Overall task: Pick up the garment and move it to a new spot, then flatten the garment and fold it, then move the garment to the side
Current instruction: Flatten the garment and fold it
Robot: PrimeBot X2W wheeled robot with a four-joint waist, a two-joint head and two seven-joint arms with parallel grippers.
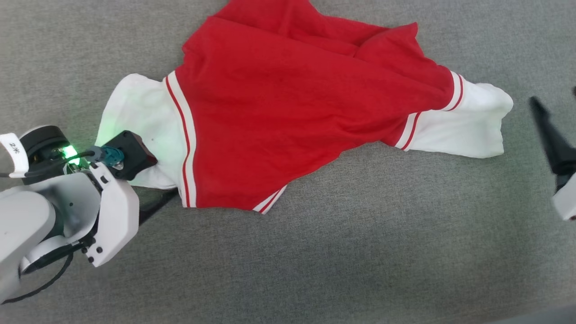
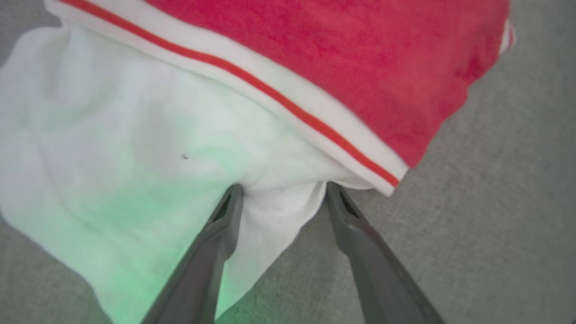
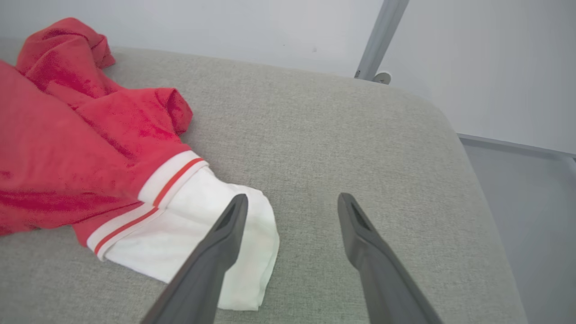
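Observation:
The garment (image 1: 288, 126), red with white sleeves and striped trim, lies crumpled on the grey padded surface, back side up. My left gripper (image 1: 162, 200) is at the near edge of its left white sleeve (image 2: 135, 135). In the left wrist view the left gripper (image 2: 281, 189) is open, its fingers straddling a bunched fold of that sleeve's edge. My right gripper (image 1: 555, 101) hovers open just right of the other white sleeve (image 3: 216, 252). In the right wrist view the right gripper (image 3: 292, 200) holds nothing, one finger over the sleeve end.
The grey cushion (image 1: 360, 261) has a rounded far-right corner (image 3: 432, 112). Beyond it are a pale wall, a metal pole (image 3: 380, 40) and grey floor (image 3: 531, 216). Bare cushion extends in front of the garment.

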